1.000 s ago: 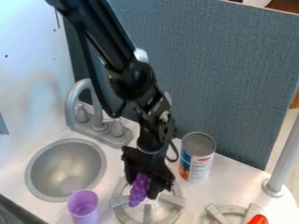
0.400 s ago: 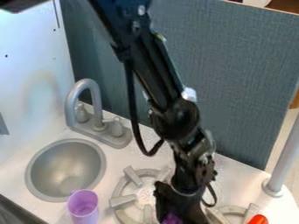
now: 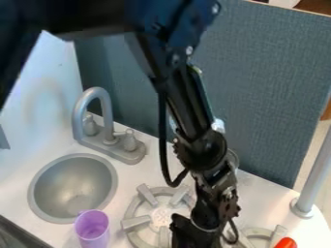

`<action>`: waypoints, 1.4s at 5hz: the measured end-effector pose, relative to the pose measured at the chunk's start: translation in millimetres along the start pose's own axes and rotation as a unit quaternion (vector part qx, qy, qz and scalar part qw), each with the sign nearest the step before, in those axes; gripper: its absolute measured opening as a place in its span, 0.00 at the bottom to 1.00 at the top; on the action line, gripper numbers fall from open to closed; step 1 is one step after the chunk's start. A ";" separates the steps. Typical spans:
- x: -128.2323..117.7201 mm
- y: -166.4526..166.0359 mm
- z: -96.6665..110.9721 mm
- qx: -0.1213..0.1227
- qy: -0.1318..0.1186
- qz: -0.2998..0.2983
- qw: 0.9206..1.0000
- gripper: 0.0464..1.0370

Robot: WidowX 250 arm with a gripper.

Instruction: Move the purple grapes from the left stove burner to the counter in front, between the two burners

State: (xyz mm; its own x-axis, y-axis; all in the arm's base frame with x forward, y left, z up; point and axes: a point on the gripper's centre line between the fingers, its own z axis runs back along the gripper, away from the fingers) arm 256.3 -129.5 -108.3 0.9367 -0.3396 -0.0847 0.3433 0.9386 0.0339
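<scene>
The gripper [image 3: 194,234] hangs at the bottom edge of the camera view, over the right side of the left burner [image 3: 133,223], with its lower end cut off by the edge. What it holds, if anything, is hidden. A purple cup [image 3: 92,227] stands left of that burner, beside the sink. Just behind the arm, a small part of a can's rim [image 3: 233,158] shows. An orange-red object [image 3: 286,243] lies at the right burner [image 3: 260,233], right of the gripper.
The round sink basin [image 3: 72,189] is at the left, with a grey faucet [image 3: 105,140] behind it. A grey post [image 3: 314,179] rises at the right edge of the white counter [image 3: 262,198]. A blue-grey panel [image 3: 278,87] stands along the back.
The gripper has moved right and toward the bottom edge from over the left burner. The purple bumpy object at its fingers earlier is now out of sight. More of the upper arm has come into view.
</scene>
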 end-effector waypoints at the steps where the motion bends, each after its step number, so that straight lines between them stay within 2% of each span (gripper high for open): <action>1: 8.4 3.7 -1.8 -0.001 -0.001 0.011 1.000 0.84; 2: 7.4 11.1 -1.2 -0.019 0.011 0.031 0.999 0.97; 3: -0.6 19.7 23.5 -0.069 -0.002 0.063 0.996 0.96; 4: 3.6 21.8 69.2 -0.100 -0.054 0.063 0.992 0.96; 5: 3.1 12.9 88.3 -0.115 -0.054 0.048 0.991 0.96; 6: 26.4 -31.3 105.1 -0.129 -0.081 -0.006 0.988 0.96; 7: 38.3 -64.2 99.6 -0.132 -0.069 -0.042 0.988 0.96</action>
State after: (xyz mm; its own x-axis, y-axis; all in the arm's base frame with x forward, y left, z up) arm 277.0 -208.8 -14.5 0.9121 -0.4055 0.0608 0.4081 0.8834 -0.2305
